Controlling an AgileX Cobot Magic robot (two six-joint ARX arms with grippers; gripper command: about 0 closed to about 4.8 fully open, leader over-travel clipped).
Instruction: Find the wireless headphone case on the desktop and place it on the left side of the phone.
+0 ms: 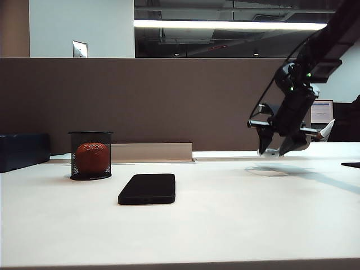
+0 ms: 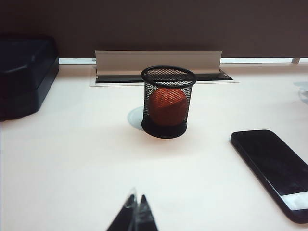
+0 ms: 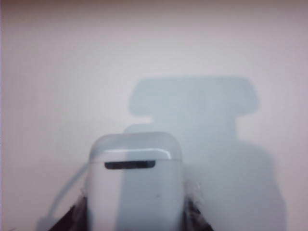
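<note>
Right gripper (image 1: 275,152), right of frame, clamped on the wireless headphone case (image 3: 136,185), lifted off the desktop (image 1: 225,225). Left gripper (image 2: 136,211) bottom edge, fingertips together. Remaining: carry past the phone (image 1: 147,188), set down left.

One phone (image 1: 147,188), one wireless headphone case (image 3: 135,187), one mesh cup (image 1: 90,155) (holding one orange ball (image 1: 91,157)), two grippers (image 1: 277,147) (image 2: 135,214), and perhaps one dark box (image 2: 24,74).

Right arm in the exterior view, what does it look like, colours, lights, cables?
The right arm is black and boxy, with small green lights near the wrist and a thin black cable looping alongside. Its right gripper has two dark tapering fingers. The left gripper shows only dark pointed fingertips.
</note>
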